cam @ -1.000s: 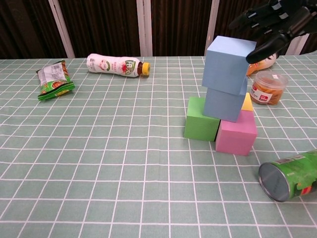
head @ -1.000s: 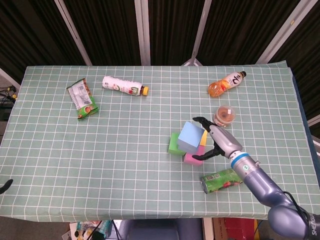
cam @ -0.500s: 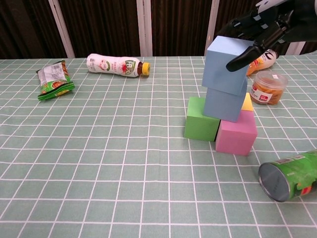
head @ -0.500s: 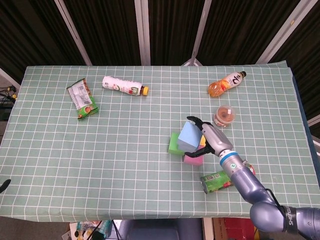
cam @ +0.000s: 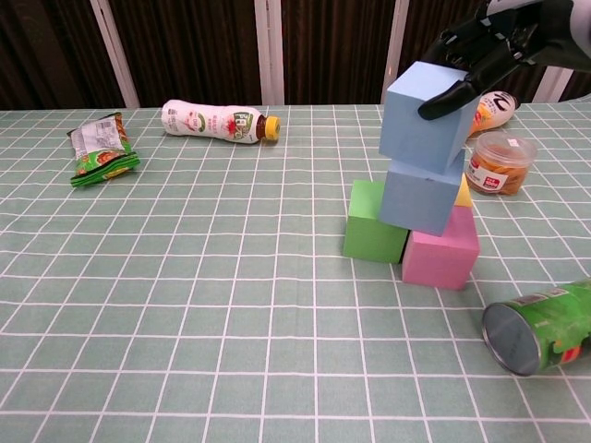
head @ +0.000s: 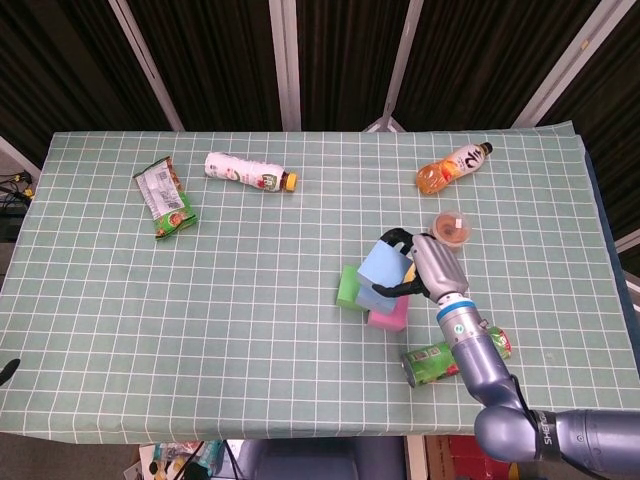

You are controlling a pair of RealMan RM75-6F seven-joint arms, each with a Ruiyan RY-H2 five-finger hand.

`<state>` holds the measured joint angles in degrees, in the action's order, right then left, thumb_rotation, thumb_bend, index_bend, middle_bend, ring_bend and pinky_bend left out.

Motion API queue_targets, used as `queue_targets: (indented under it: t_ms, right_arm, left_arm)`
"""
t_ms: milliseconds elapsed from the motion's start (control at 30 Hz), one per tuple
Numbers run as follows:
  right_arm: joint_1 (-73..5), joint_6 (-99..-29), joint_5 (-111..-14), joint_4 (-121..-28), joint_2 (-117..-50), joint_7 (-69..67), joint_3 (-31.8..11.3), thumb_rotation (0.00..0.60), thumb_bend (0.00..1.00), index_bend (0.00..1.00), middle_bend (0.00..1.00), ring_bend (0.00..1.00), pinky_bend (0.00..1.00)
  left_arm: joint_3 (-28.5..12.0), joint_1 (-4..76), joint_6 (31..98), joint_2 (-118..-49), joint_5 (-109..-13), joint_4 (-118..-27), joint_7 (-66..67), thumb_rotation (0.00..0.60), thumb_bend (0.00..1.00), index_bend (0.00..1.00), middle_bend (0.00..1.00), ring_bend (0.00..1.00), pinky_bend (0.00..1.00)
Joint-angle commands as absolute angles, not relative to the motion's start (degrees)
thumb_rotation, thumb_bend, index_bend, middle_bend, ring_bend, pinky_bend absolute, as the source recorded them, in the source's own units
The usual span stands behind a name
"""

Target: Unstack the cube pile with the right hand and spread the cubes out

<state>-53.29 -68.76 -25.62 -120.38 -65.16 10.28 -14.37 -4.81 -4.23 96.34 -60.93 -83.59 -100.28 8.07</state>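
Observation:
The pile stands right of centre: a top blue cube (cam: 420, 115) (head: 383, 268) sits on a second blue cube (cam: 420, 196), which leans across a green cube (cam: 374, 233) (head: 347, 287) and a pink cube (cam: 440, 256) (head: 390, 315). A yellow cube (cam: 464, 191) peeks out behind. My right hand (cam: 494, 46) (head: 425, 262) grips the top blue cube, thumb on its right front face and fingers over its back edge. Only a dark tip of my left hand (head: 6, 370) shows at the table's left edge.
A green can (cam: 540, 325) (head: 440, 360) lies on its side near the front right. An orange-filled jar (cam: 499, 163) and an orange bottle (head: 455, 166) sit behind the pile. A white bottle (cam: 217, 122) and a snack packet (cam: 102, 148) lie far left.
My right hand came in from the right and closed onto the top blue cube. Both blue cubes shifted slightly right and tilted.

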Motion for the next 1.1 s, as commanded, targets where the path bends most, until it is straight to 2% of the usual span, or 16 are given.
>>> queue_targets:
  t_ms: [33, 233, 433, 667, 900, 1000, 1100]
  right_arm:
    - [-52.38, -69.25, -27.28, -120.11, -65.76, 9.96, -14.99, 0.6, 0.35, 0.43, 0.5, 0.53, 0.17]
    - [-51.56, -68.99, -32.3, -117.9, -67.68, 6.61, -18.42, 0.6, 0.35, 0.43, 0.51, 0.53, 0.18]
    - [-53.66, -67.15, -31.36, -110.38, -72.45, 6.43, -21.06, 0.6, 0.35, 0.43, 0.51, 0.53, 0.17]
    - [-56.49, -67.26, -31.47, -97.46, -82.28, 6.9, -22.41, 0.6, 0.35, 0.43, 0.51, 0.53, 0.18]
    - [-58.27, -67.61, -31.59, -89.78, -91.02, 7.84, -23.42, 0.6, 0.35, 0.47, 0.51, 0.53, 0.17]
    - [-58.48, -66.07, -31.16, -89.4, -92.35, 8.8, -23.41, 0.6, 0.35, 0.47, 0.46, 0.45, 0.12]
    - [-58.66, -63.9, -29.37, -90.06, -92.52, 10.91, -23.03, 0.6, 0.35, 0.39, 0.29, 0.28, 0.06]
  left_arm:
    - [-4.79, -4.21, 96.3, -60.98, -83.6, -100.28, 8.21, 0.6, 0.15, 0.2, 0.04, 0.0, 0.0]
    - [-4.69, -4.16, 96.28, -61.18, -83.78, -100.31, 8.78, 0.6, 0.15, 0.2, 0.04, 0.0, 0.0]
    - [-4.91, -4.15, 96.28, -61.17, -83.39, -100.19, 8.75, 0.6, 0.15, 0.2, 0.04, 0.0, 0.0]
    - [-5.33, -3.71, 95.4, -61.44, -82.14, -100.09, 9.57, 0.6, 0.15, 0.2, 0.04, 0.0, 0.0]
    - [-5.35, -3.68, 95.5, -61.74, -81.98, -100.28, 10.49, 0.6, 0.15, 0.2, 0.04, 0.0, 0.0]
    - [-5.42, -3.72, 95.58, -61.71, -81.85, -100.26, 10.33, 0.6, 0.15, 0.2, 0.04, 0.0, 0.0]
    - [-5.4, -3.67, 95.37, -61.61, -81.76, -100.19, 10.12, 0.6, 0.15, 0.2, 0.04, 0.0, 0.0]
